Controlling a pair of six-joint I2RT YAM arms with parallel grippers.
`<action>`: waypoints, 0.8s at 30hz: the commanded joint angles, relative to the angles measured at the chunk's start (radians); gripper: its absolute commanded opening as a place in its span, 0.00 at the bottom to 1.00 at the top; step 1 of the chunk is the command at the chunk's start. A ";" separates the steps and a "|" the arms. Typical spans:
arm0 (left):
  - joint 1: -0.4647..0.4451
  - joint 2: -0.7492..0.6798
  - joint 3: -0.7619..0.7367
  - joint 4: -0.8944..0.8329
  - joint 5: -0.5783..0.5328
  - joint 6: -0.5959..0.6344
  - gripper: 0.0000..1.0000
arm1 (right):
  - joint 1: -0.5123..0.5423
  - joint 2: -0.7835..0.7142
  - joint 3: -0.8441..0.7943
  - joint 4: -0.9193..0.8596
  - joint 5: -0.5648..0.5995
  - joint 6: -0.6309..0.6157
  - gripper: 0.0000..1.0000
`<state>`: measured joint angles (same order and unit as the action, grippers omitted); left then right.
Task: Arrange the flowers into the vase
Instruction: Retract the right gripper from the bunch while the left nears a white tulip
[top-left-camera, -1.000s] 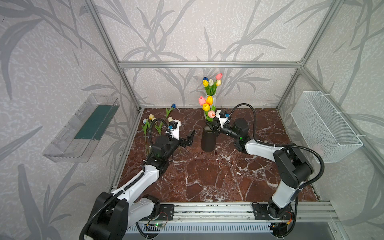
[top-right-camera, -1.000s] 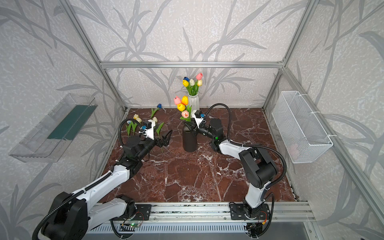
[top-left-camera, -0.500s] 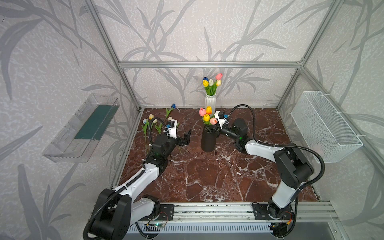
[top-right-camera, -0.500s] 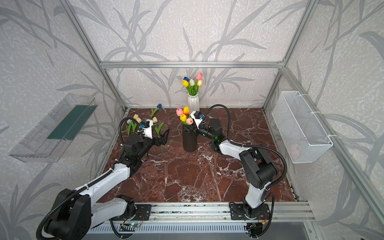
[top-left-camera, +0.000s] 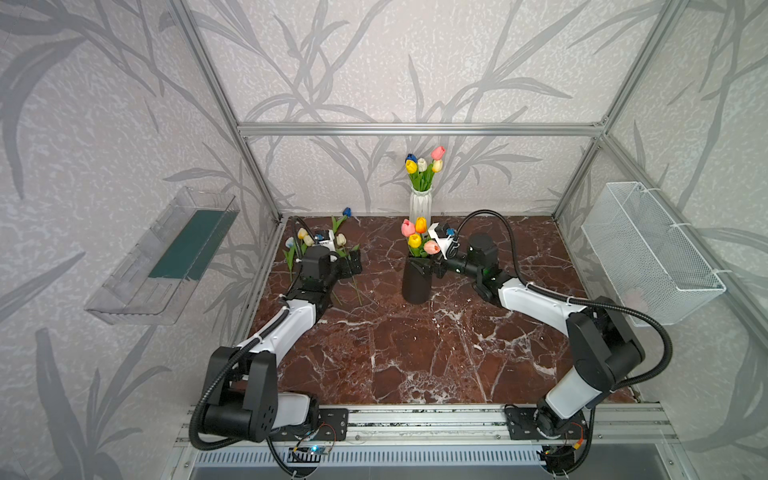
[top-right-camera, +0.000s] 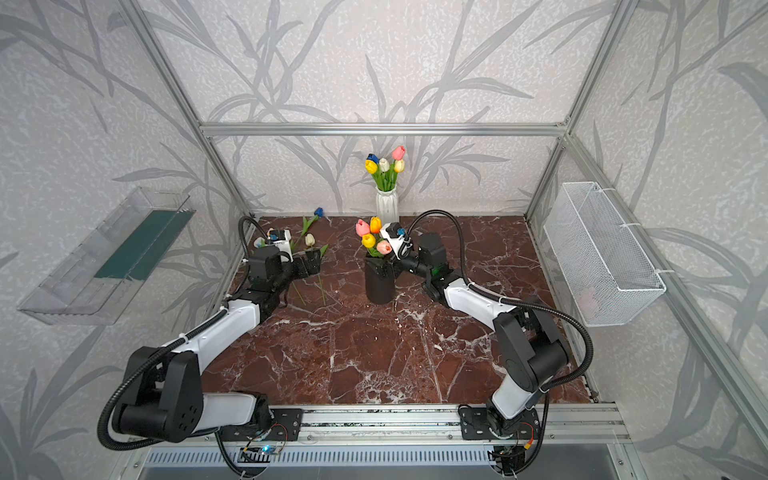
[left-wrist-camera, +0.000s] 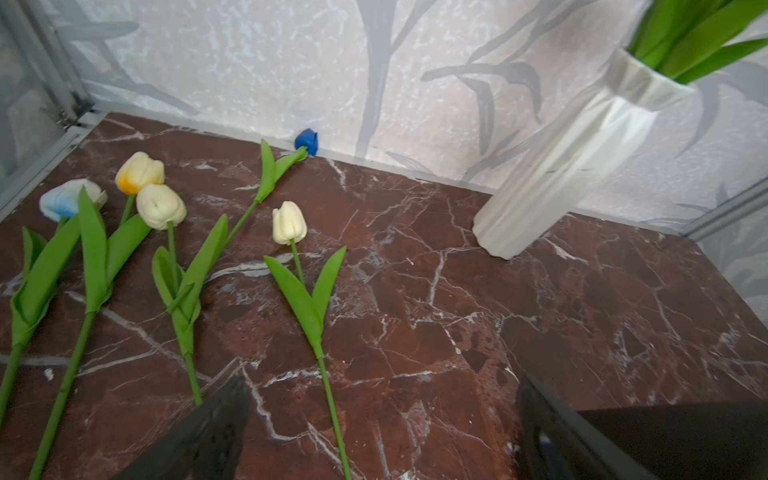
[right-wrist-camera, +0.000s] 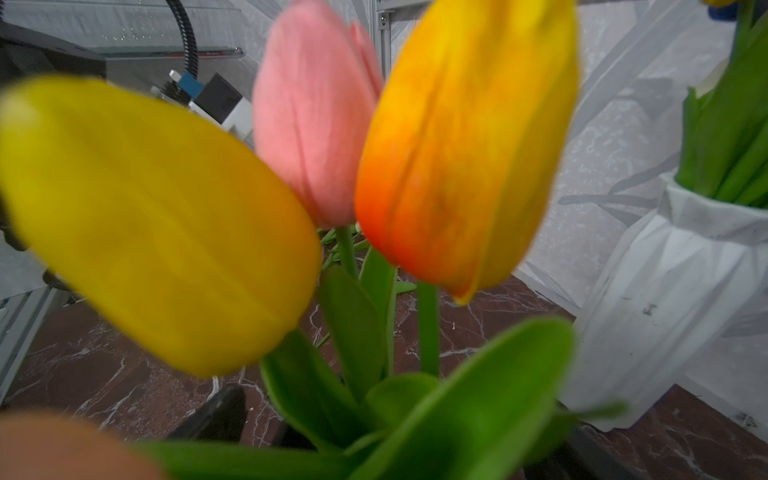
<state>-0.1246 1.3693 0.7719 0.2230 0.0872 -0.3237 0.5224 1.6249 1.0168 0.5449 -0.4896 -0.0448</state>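
- Nearest us, the table (top-left-camera: 415, 353) is bare red marble from 6 o'clock up to the middle. Both arms have open room to swing there.
- At the centre, the right gripper (top-left-camera: 432, 267) sits at the rim of the black vase (top-left-camera: 414, 286), reaching in from 3 o'clock. In its wrist view the jaws stand wide apart with green leaves between them, and we see nothing clamped.
- Four tulips (top-left-camera: 414, 240) stand loosely fanned in that vase, heads yellow, pink and orange. We judge that a snagged leaf could tip one or lift it out.
- At 10 o'clock the left gripper (top-left-camera: 353, 262) hovers low over the loose flowers lying flat on the table, its jaws fully spread and empty.
- The cream tulip (left-wrist-camera: 289, 222) lies closest to those jaws, apart from the rest. We would take hold on its bare stem (left-wrist-camera: 328, 386), below the leaves.
- We judge these flowers light, bendy and easily crushed at the head. A thin stem flat on hard marble leaves little to get under, so the pinch must come down square.
- Three more tulips (left-wrist-camera: 160, 205) crowd toward 9 o'clock beside the frame rail, their leaves overlapping. A blue tulip (left-wrist-camera: 306, 141) lies with its head at the foot of the back wall.
- At 12 o'clock a white vase (top-left-camera: 420, 203) with its own bunch stands against the back wall, near the black one.
- A wire basket (top-left-camera: 648, 257) at 3 o'clock and a clear tray (top-left-camera: 166, 257) at 9 hang on the side walls, well apart from the work.
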 joint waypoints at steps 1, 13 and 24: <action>0.006 0.058 0.067 -0.169 -0.040 -0.051 0.99 | -0.002 -0.097 -0.014 -0.051 0.025 -0.042 0.99; 0.013 0.523 0.547 -0.671 -0.051 -0.051 0.68 | 0.002 -0.460 -0.280 0.124 0.079 -0.038 0.99; 0.013 0.760 0.779 -0.856 -0.077 -0.056 0.41 | 0.048 -0.642 -0.525 0.361 0.220 -0.043 0.99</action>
<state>-0.1165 2.0983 1.5112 -0.5392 0.0345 -0.3687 0.5613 1.0088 0.5270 0.7967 -0.3279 -0.0910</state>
